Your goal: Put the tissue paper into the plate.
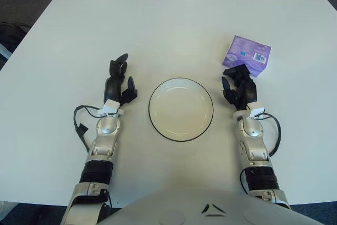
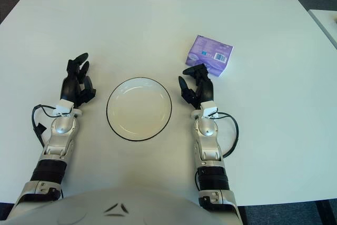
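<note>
A plate [image 2: 139, 108] sits on the white surface [image 2: 158, 30] between the two hands. The right hand [image 2: 197, 86], fingers loosely spread, is just below the purple tissue pack [image 2: 209, 55]; the left hand [image 2: 78, 81] is left of the plate.

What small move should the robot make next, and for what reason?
Probably reach the right hand forward onto the tissue pack: the pack lies just beyond its open fingers, ungrasped, and the plate holds nothing. The left hand shows left of the plate.

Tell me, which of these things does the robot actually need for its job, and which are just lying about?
Needed for the job:
- purple plastic-wrapped tissue pack
- round white plate with a dark rim
- right robot hand, just short of the pack, holding nothing

Just there:
- white table
- left robot hand, left of the plate
</note>
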`<state>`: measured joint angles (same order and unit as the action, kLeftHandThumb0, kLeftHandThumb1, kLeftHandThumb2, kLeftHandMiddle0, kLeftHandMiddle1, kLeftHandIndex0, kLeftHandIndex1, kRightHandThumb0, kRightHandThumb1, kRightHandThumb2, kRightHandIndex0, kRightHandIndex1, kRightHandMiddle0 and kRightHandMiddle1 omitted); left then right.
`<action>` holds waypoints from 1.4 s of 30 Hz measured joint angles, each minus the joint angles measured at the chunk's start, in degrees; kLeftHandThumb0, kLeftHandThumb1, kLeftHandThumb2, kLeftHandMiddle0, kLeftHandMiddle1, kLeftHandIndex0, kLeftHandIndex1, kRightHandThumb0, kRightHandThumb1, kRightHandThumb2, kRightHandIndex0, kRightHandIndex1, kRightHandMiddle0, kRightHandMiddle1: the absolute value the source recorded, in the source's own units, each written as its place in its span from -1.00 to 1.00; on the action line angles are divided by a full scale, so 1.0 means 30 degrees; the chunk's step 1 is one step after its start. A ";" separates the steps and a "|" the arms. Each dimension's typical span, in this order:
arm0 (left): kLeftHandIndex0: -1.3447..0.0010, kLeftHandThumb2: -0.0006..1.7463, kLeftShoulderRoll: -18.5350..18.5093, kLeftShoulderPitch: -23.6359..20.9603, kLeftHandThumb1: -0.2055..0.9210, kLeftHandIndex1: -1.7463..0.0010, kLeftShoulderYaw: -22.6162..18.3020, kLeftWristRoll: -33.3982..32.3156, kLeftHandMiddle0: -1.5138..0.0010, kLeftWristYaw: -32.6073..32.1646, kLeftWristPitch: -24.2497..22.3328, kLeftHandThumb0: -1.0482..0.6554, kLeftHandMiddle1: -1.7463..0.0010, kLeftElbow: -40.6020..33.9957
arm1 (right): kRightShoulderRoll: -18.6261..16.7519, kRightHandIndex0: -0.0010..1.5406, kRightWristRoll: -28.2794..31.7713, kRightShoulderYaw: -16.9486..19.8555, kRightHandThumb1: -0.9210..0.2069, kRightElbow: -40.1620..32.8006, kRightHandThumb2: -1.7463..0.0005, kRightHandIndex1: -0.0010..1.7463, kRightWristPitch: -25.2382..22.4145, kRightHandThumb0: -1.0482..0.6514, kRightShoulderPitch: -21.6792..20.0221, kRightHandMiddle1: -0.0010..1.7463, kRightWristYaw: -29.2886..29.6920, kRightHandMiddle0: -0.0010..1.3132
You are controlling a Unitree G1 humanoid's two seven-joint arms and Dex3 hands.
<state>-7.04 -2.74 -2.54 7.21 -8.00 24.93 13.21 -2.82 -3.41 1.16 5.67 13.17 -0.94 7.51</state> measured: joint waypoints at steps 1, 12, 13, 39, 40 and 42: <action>1.00 0.00 0.0000 0.0000 1.00 0.10 0.0003 0.0001 0.50 0.0000 0.0000 -0.57 0.99 0.0000 | 0.0000 -0.32 0.0000 0.0000 -1.00 -0.0011 0.55 0.23 0.0000 -0.18 0.0008 0.84 -0.0003 -0.50; 1.00 0.00 0.0021 -0.0011 1.00 0.11 0.0011 0.0001 0.50 -0.0001 0.0006 -0.56 1.00 -0.0003 | 0.0032 -0.33 0.0009 -0.0068 -1.00 -0.0316 0.55 0.22 0.0007 -0.18 0.0303 0.84 -0.0276 -0.51; 1.00 0.00 0.0022 -0.0012 1.00 0.11 0.0011 0.0000 0.51 0.0000 0.0006 -0.56 1.00 -0.0003 | 0.0033 -0.33 0.0011 -0.0074 -1.00 -0.0354 0.55 0.22 0.0008 -0.18 0.0343 0.84 -0.0308 -0.51; 1.00 0.01 0.0146 -0.0177 1.00 0.10 -0.0003 0.0003 0.50 -0.0020 -0.0034 -0.54 1.00 -0.0017 | 0.0613 -0.46 0.0757 -0.0089 -1.00 -0.9865 0.50 0.19 -0.2016 -0.17 0.5194 0.90 -0.1797 -0.59; 1.00 0.01 0.0162 -0.0199 1.00 0.10 0.0001 0.0002 0.50 -0.0020 -0.0033 -0.55 1.00 0.0011 | 0.0728 -0.49 0.0635 -0.0019 -1.00 -1.0343 0.50 0.18 -0.1920 -0.17 0.5094 0.90 -0.1782 -0.59; 1.00 0.01 0.0175 -0.0236 1.00 0.10 0.0002 0.0001 0.51 -0.0020 -0.0031 -0.55 1.00 0.0050 | 0.0923 -0.52 0.0166 0.0132 -1.00 -1.1158 0.49 0.16 -0.1684 -0.17 0.4784 0.90 -0.1651 -0.59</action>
<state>-6.52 -3.45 -2.53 7.21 -8.06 24.84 13.36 -0.06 -2.91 1.56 -27.80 8.12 13.41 2.56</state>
